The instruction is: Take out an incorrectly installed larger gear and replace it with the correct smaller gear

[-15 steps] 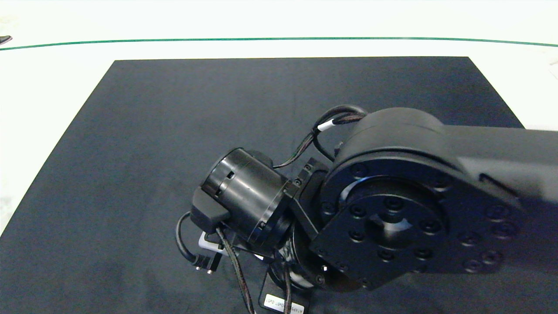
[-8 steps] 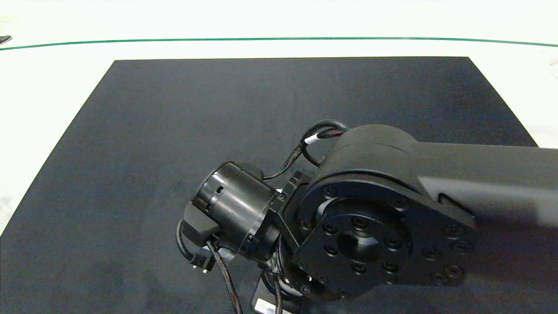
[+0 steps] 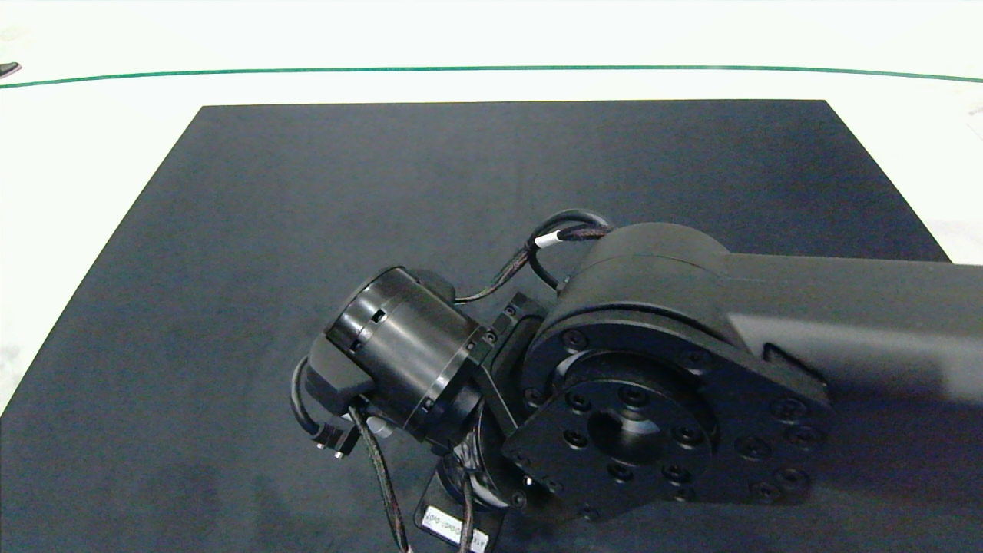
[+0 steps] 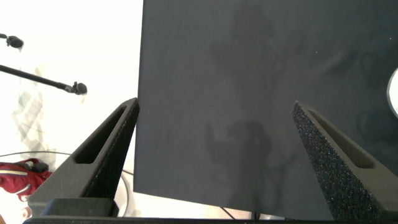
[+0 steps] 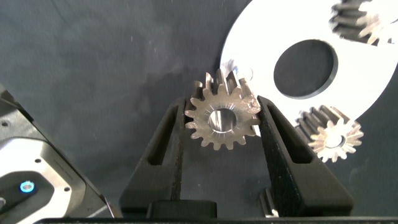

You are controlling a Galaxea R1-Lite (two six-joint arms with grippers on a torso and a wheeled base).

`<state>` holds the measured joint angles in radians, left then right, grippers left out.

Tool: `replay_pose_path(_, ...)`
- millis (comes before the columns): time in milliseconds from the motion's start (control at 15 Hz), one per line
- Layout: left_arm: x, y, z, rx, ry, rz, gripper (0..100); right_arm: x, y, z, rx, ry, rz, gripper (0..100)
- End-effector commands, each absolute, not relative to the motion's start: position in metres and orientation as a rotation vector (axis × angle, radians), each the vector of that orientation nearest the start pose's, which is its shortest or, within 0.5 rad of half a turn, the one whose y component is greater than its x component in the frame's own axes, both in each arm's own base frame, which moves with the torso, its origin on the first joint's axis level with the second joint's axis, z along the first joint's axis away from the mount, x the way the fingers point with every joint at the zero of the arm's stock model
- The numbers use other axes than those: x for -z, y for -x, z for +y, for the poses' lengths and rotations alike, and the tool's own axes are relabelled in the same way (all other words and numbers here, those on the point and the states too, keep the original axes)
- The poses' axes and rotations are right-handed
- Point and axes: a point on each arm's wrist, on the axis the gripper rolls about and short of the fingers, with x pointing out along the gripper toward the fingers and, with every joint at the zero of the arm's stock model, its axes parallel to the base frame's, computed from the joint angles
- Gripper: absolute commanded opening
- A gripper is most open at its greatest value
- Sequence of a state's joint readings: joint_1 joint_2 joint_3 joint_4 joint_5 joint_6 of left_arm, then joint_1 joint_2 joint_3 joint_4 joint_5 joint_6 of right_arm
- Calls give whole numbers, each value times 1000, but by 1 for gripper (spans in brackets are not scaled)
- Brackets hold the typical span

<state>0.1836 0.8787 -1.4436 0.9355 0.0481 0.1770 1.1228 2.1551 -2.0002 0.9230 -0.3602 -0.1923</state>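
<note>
In the right wrist view my right gripper [image 5: 222, 116] is shut on the larger gear [image 5: 221, 121], a silver gear with long pointed teeth and a centre hole. The gear hangs at the rim of a white round plate [image 5: 261, 56], over the dark mat. Two smaller gears [image 5: 336, 134] [image 5: 357, 18] stand on that plate. In the head view the right arm [image 3: 637, 361] covers the plate and gears. My left gripper [image 4: 214, 106] is open with nothing in it, over the mat's edge.
A black mat [image 3: 307, 192] covers the white table. A green line [image 3: 491, 68] runs along the far side. The plate has a large round centre hole [image 5: 306, 68]. Cables [image 3: 376, 468] hang from the right wrist.
The right arm has swung to the left and toward the table's near edge in the head view.
</note>
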Motion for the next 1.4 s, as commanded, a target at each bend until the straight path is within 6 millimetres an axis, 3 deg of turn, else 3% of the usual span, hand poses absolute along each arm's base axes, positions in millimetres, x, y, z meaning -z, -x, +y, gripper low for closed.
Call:
replay_pose_path(67,-351,-10,3,-197,-150,391,100,-207,-181,358,-770,911,743,31)
replay_pose_path(800,-350,-9,3,-195,-150,392,100,-203,-201,355,-730,876,736,31)
replay_pose_path(1400,-351,-9,3,-195,-150,390,100,-202,-198,359,-738,876,719,31)
